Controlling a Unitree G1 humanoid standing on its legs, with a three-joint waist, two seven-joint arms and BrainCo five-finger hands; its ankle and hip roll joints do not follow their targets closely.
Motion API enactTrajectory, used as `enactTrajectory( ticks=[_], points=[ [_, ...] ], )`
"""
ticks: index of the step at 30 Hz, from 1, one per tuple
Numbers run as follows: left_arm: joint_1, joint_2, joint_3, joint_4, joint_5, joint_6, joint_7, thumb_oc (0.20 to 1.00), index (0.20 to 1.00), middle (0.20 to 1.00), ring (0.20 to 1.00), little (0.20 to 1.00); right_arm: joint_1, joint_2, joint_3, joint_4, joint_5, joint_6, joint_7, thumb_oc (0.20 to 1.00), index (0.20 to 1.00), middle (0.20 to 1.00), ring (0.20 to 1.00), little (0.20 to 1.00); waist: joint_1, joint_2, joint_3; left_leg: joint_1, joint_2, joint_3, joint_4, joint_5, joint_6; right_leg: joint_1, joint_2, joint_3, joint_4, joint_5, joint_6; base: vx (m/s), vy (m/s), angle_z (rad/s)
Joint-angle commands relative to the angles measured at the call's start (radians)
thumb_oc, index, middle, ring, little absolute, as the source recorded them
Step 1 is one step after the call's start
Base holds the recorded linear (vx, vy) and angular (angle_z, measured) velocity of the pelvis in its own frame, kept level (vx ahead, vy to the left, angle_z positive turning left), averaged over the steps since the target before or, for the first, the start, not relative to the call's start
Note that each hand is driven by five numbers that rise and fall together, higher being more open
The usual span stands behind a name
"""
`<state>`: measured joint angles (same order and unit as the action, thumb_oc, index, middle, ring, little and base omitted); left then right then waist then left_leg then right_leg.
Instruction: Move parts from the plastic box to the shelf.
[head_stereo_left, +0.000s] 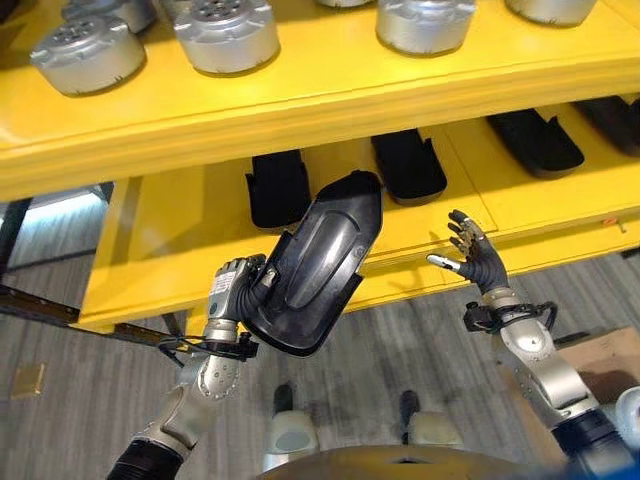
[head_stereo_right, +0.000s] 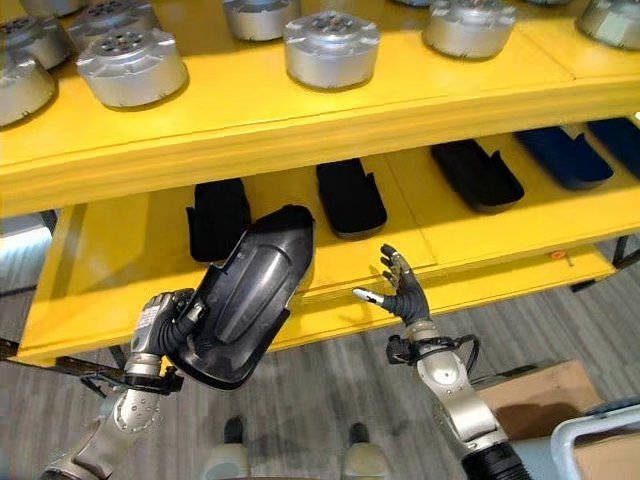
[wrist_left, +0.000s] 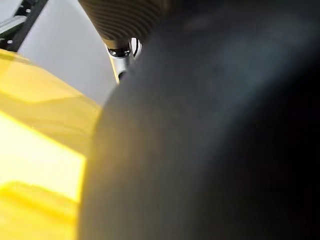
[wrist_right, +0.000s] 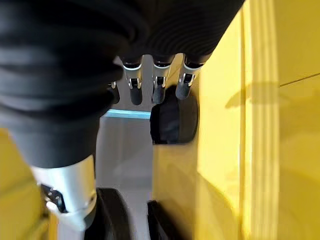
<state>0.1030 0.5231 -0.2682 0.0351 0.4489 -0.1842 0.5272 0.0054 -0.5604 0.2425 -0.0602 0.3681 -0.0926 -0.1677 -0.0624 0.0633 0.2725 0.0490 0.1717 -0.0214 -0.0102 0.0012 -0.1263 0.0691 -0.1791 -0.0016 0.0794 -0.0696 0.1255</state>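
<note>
So the black plastic part (head_stereo_left: 318, 262) is up in the air, tilted, with the left robot hand (head_stereo_left: 238, 285) curled round its lower edge, just in front of the yellow shelf's (head_stereo_left: 400, 255) lower level. More black parts (head_stereo_left: 408, 165) lie on it beyond. Right robot hand (head_stereo_left: 472, 255) sits beside the part, fingers spread, holding nothing.

The shelf (head_stereo_left: 300, 100) has 2 levels. Motors (head_stereo_left: 226, 35) stand in a row on the upper level. Covers (head_stereo_left: 409, 165) lie in a row on the lower level, beneath the motors. Before the lower level's front edge, the left robot hand (head_stereo_left: 236, 285) holds up a part (head_stereo_left: 318, 262). The right robot hand (head_stereo_left: 478, 262) is right of the part, apart from it.
</note>
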Motion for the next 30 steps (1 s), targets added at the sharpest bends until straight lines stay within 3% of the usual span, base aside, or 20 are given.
enactTrajectory(
  ticks=[1,4,5,7,11,12,13,14,15,16,18,25,30],
  points=[
    [-0.035,0.058,0.032,-0.084,-0.061,-0.037,0.064,0.2,0.2,0.2,0.2,0.2,-0.048,0.027,0.032,-0.049,0.045,-0.051,0.009,1.0,1.0,1.0,1.0,1.0,0.028,-0.05,-0.058,0.03,-0.047,0.018,0.0,-0.031,0.047,-0.046,0.029,-0.008,0.076,-0.005,0.021,-0.02,0.551,0.16],
    [-0.055,0.062,0.013,-0.071,-0.043,-0.041,0.047,0.2,0.2,0.2,0.2,0.2,-0.037,0.045,0.02,-0.052,0.07,-0.059,-0.006,1.0,1.0,1.0,1.0,1.0,0.04,-0.073,-0.055,0.016,-0.081,0.007,0.05,-0.066,0.071,-0.039,-0.011,-0.024,0.076,0.022,0.052,-0.02,0.41,0.14],
    [-0.052,0.067,0.017,-0.077,-0.018,-0.047,0.039,0.2,0.2,0.2,0.2,0.2,-0.017,0.067,0.005,-0.072,0.084,-0.052,0.0,1.0,1.0,1.0,1.0,1.0,0.054,-0.087,-0.052,0.019,-0.101,-0.011,0.047,-0.076,0.093,-0.046,-0.04,-0.039,0.08,0.046,0.07,-0.04,0.392,0.36],
    [-0.028,0.077,0.039,-0.089,0.022,-0.067,0.051,0.2,0.2,0.2,0.2,0.2,0.001,0.093,-0.006,-0.085,0.074,-0.04,0.021,1.0,1.0,1.0,1.0,1.0,0.078,-0.094,-0.049,0.033,-0.118,-0.018,0.011,-0.071,0.109,-0.056,-0.064,-0.082,0.077,0.075,0.074,-0.06,0.411,0.1],
    [0.03,0.096,0.088,-0.103,0.138,-0.112,0.158,0.2,0.2,0.2,0.2,0.2,-0.008,0.12,0.014,-0.055,0.0,-0.067,0.058,1.0,1.0,1.0,1.0,1.0,0.145,-0.1,-0.049,0.05,-0.123,0.028,-0.021,-0.068,0.114,-0.059,-0.114,-0.244,0.037,0.158,0.099,-0.09,0.224,-0.4],
    [0.067,0.112,0.122,-0.112,0.187,-0.12,0.219,0.2,0.2,0.2,0.2,0.2,-0.03,0.135,0.04,-0.028,-0.023,-0.072,0.08,1.0,1.0,1.0,1.0,1.0,0.182,-0.109,-0.051,0.069,-0.129,0.08,-0.049,-0.073,0.119,-0.079,-0.128,-0.337,0.047,0.213,0.118,-0.13,0.236,-0.92],
    [0.076,0.12,0.133,-0.113,0.187,-0.124,0.228,0.2,0.2,0.2,0.2,0.2,-0.034,0.133,0.047,-0.02,-0.022,-0.076,0.078,1.0,1.0,1.0,1.0,1.0,0.188,-0.111,-0.053,0.074,-0.132,0.09,-0.059,-0.073,0.123,-0.084,-0.115,-0.35,0.045,0.207,0.118,-0.08,0.248,-1.64],
    [0.084,0.123,0.149,-0.104,0.135,-0.117,0.21,0.2,0.2,0.2,0.2,0.2,-0.031,0.121,0.07,-0.014,-0.038,-0.091,0.048,1.0,1.0,1.0,1.0,1.0,0.184,-0.116,-0.064,0.069,-0.145,0.081,-0.067,-0.073,0.135,-0.063,-0.029,-0.317,0.023,0.135,0.098,0.0,0.12,-1.11],
    [0.08,0.122,0.149,-0.105,0.128,-0.113,0.204,0.2,0.2,0.2,0.2,0.2,-0.029,0.118,0.072,-0.017,-0.044,-0.093,0.041,1.0,1.0,1.0,1.0,1.0,0.18,-0.117,-0.066,0.065,-0.148,0.075,-0.066,-0.072,0.138,-0.061,-0.02,-0.304,0.021,0.128,0.095,0.03,0.108,-0.65],
    [0.073,0.115,0.141,-0.101,0.114,-0.102,0.201,0.2,0.2,0.2,0.2,0.2,-0.029,0.114,0.078,-0.027,-0.068,-0.094,0.023,1.0,1.0,1.0,1.0,1.0,0.167,-0.12,-0.066,0.06,-0.158,0.056,-0.061,-0.074,0.147,-0.078,-0.016,-0.253,0.026,0.147,0.092,0.0,0.03,0.49],
    [0.065,0.114,0.132,-0.096,0.073,-0.078,0.214,0.2,0.2,0.2,0.2,0.2,-0.042,0.111,0.086,-0.045,-0.09,-0.112,0.028,1.0,1.0,1.0,1.0,1.0,0.16,-0.131,-0.064,0.045,-0.161,0.047,-0.053,-0.073,0.155,-0.097,-0.005,-0.218,0.034,0.156,0.083,-0.03,-0.005,0.66],
    [0.071,0.081,0.115,-0.092,0.049,-0.064,0.224,0.2,0.2,0.2,0.2,0.2,-0.09,0.061,0.118,-0.107,-0.273,-0.203,0.097,1.0,1.0,1.0,1.0,1.0,0.192,-0.162,-0.068,0.063,-0.162,0.058,-0.068,-0.08,0.151,-0.03,-0.015,-0.261,-0.076,0.172,0.093,0.01,-0.009,0.05],
    [0.05,0.099,0.098,-0.088,0.092,-0.074,0.213,0.2,0.2,0.2,0.2,0.2,-0.121,0.021,0.133,-0.138,-0.242,-0.209,0.077,1.0,1.0,1.0,1.0,1.0,0.198,-0.182,-0.069,0.068,-0.177,0.036,-0.072,-0.092,0.166,-0.031,-0.01,-0.248,-0.05,0.18,0.099,0.02,0.044,-0.04]
  ],
)
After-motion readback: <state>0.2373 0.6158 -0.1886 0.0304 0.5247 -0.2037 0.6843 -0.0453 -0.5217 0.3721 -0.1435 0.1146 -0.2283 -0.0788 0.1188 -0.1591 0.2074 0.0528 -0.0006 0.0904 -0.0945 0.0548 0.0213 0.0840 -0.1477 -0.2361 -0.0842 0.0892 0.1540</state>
